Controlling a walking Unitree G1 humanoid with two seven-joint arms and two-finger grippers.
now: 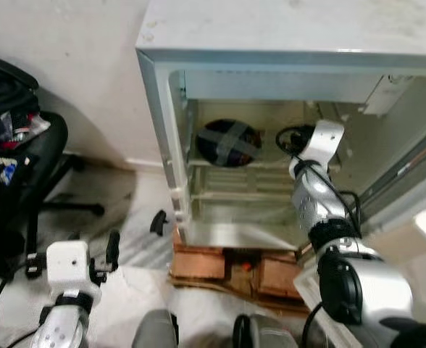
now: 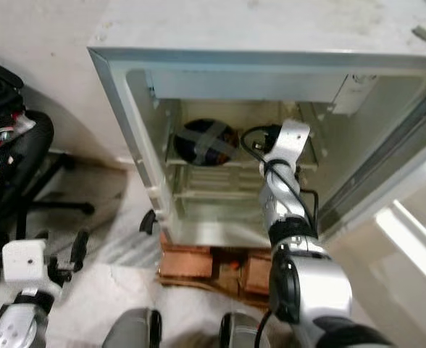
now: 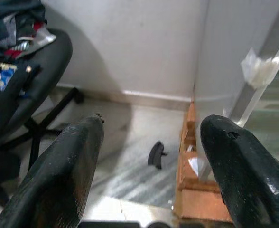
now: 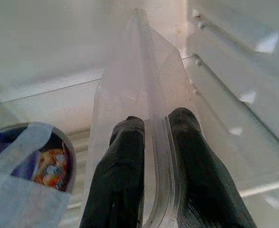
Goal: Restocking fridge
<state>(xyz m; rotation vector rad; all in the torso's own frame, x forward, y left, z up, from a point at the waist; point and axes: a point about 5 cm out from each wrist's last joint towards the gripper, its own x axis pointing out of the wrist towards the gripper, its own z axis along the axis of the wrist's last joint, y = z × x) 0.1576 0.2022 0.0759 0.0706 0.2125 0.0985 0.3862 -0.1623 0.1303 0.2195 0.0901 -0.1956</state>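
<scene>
Small open fridge, upper shelf: a clear plastic container was held pinched by the right gripper, long axis pointing inward beside a taped bowl; left gripper was left open, empty, outside.

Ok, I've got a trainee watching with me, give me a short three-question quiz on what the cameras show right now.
1. True or false: the right gripper is inside the fridge.
2. What is the right gripper shut on? A) a can B) a clear container C) the shelf rail
3. Fill in: the taped round tub sits on a fridge shelf to the ______ of the right gripper, from the robot's side.

Key:
1. True; the right arm reaches in through the open front.
2. B; the fingers pinch the container's edge.
3. Left. The left gripper is open, low over the floor beside the fridge.
</scene>
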